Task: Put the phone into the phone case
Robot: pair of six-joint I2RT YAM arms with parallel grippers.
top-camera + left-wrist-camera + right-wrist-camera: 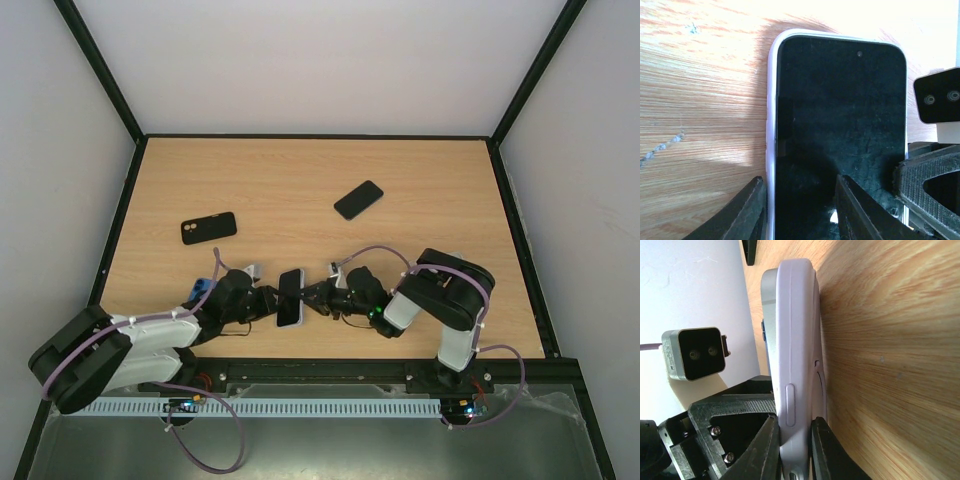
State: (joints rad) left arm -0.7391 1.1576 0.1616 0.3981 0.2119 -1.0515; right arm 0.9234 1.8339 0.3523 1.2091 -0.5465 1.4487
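1. The counter [300,170] carries everything. The left arm [130,345] and right arm [445,290] reach in from its near edge and meet at the near middle.
2. The phone [290,297] lies there between the two tools, its long axis running near to far. A pale case [797,340] wraps its edge. The grey body seems to stand proud of the shell, so I judge it not fully seated.
3. A black case [209,228] lies far left and a black slab [358,199] far right (phone or case, I cannot tell).
4. The right tool [795,440] is pinched tight across the pale case's thickness at the right long edge.
5. The left tool [799,185] stands part open, with one finger beside the pale left edge and the other over the screen. Whether it squeezes, I cannot tell.
6. The phone sits right of the left tool and left of the right tool, both touching it, so neither arm is nearer. Any seating press would run through the thickness.
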